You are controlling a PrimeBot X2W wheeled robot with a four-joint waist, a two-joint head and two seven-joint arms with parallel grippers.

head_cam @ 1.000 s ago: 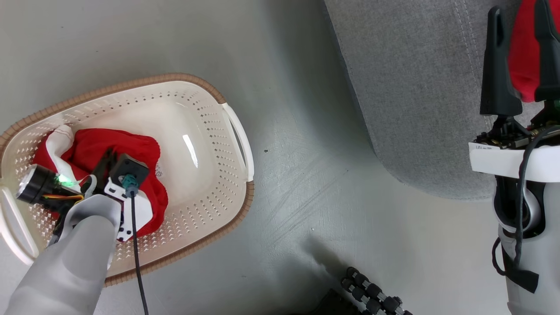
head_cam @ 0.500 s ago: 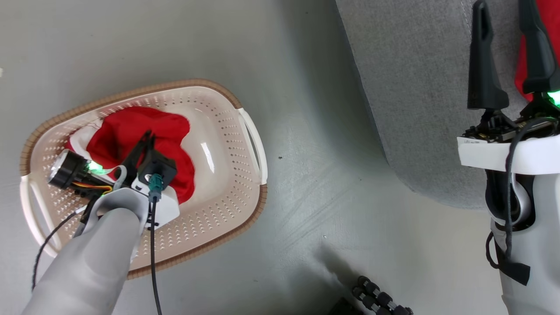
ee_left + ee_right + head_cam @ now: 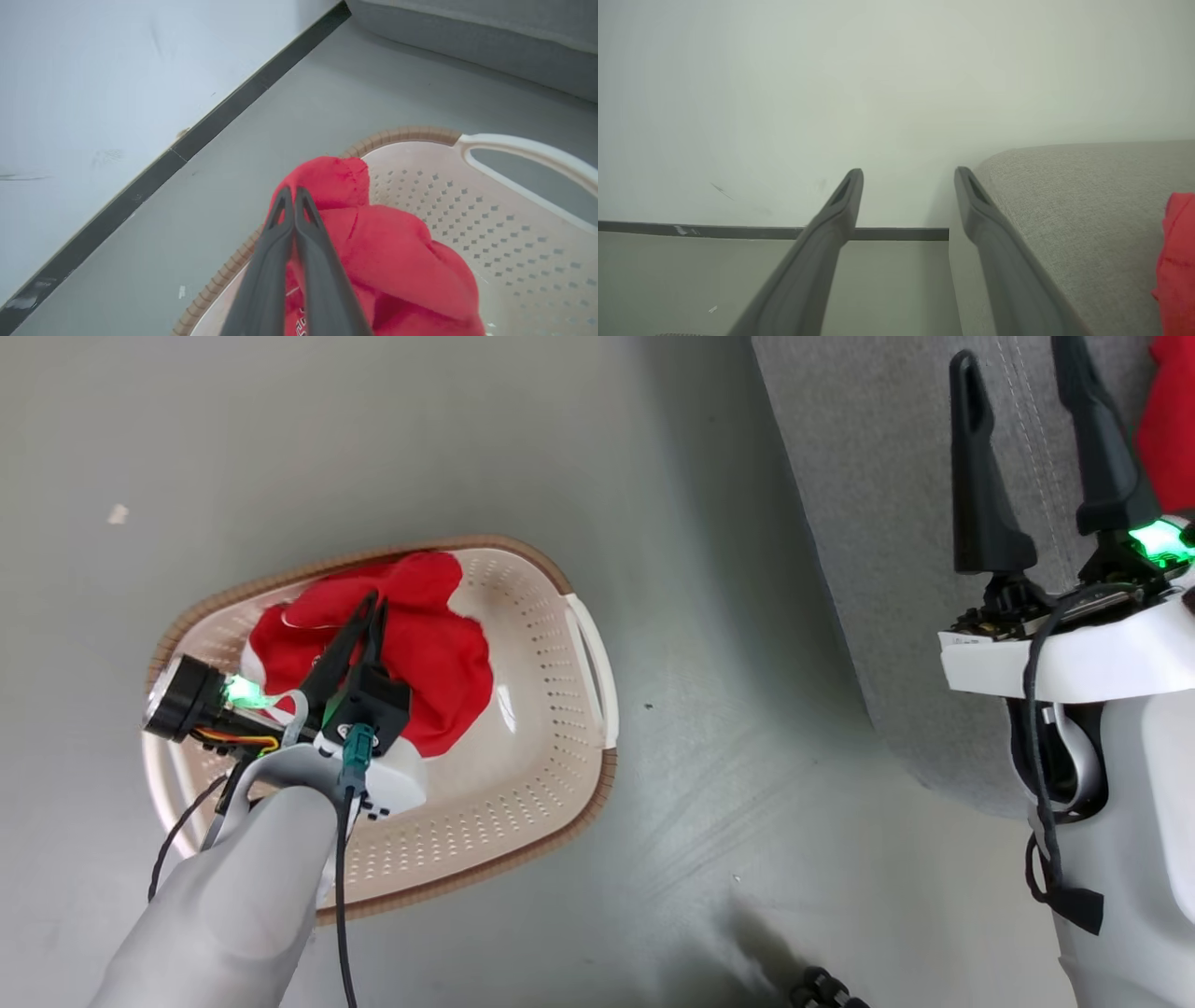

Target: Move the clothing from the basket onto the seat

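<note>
Grey floor is taking up most of the head view. Pale wall with a dark baseboard is running along it in the left wrist view.

Seat is occupying the upper right of the head view, its rounded corner pointing toward the basket and well apart from it.

Basket is sitting on the floor at centre-left, one white handle facing the seat.

Clothing is bunching up in the far half of the basket, and in the left wrist view its peak is rising above the brown rim. The near half of the basket is showing bare perforated plastic.

Second red piece is lying on the seat at the right edge of the head view.

Right gripper is hovering over the seat with its fingers spread wide apart, gripping nothing. In the right wrist view the second red piece is sitting off to the outer side of one finger, apart from it.

Left gripper is reaching into the basket, fingers pressed together at the tips and pinching the top of the clothing.

Green light is glowing on the left wrist.
</note>
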